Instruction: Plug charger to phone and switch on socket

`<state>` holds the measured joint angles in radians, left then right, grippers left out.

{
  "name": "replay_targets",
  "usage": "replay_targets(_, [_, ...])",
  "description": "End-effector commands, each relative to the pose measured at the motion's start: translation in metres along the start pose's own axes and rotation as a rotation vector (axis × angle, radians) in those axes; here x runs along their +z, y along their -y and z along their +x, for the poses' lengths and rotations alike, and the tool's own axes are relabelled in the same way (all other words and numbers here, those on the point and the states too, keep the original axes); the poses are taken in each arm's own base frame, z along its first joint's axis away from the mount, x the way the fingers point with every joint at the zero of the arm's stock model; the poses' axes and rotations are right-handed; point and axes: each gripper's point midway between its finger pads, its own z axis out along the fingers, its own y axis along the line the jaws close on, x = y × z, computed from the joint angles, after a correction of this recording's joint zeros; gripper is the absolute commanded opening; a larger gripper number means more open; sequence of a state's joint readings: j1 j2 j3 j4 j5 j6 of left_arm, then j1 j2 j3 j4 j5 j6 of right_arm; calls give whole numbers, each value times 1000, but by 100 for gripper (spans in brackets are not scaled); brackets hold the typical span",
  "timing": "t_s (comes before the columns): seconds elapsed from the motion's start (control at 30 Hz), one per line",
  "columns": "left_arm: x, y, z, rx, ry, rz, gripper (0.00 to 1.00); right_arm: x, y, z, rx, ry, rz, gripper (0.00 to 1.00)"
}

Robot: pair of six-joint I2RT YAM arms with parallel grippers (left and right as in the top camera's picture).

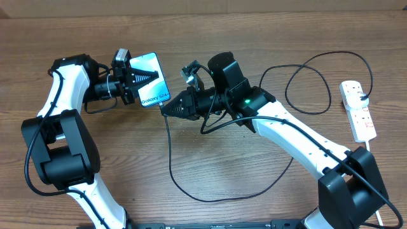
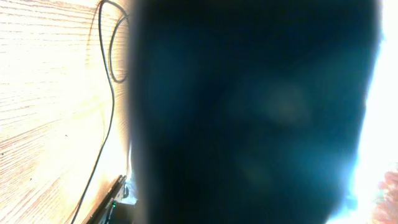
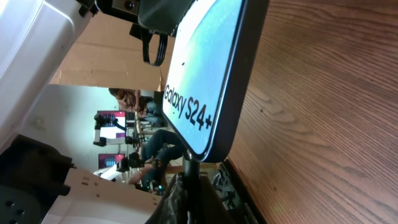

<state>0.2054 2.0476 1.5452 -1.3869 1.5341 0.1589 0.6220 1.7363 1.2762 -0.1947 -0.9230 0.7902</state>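
The left fingers [image 1: 141, 76] clamped the slim blue-screened phone [image 1: 156, 95]; the right fingers [image 1: 168, 108], pinching the thin black charger cable [image 1: 170, 152], sat at its five-o'clock end.

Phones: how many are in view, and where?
1. The slim blue-screened Galaxy S24+ phone stands left of centre, gripped by the left claw; the right claw holds the thin black charger cable at its short edge. None seems hidden.

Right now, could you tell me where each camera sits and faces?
Overhead: above the wooden table, looking down on both arms, the slim blue-screened phone, thin black cable and white power strip.
Left wrist: on left arm, dark blur; cable at left.
Right wrist: on right arm, facing the phone's lower edge; own jaws below.
Shared: phone, overhead and right wrist.
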Motion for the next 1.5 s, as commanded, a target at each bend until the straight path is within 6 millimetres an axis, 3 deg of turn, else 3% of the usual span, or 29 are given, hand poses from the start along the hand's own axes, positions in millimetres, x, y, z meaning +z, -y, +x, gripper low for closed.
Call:
replay_targets(0.0, [-2,13,0,18,11,46,4,-3,-10,-10,-16,45,2,4])
replay_targets(0.37, [-2,13,0,29,11,46,4,7,-18,-7,-29,59,4,4])
replay_targets(1.17, [-2,13,0,30,12,46,4,-2,-4,-20,27,110,45,4])
replay_targets(1.47, [-2,12,-4,54,12,46,4,0,-15,-3,40,15,-19,4])
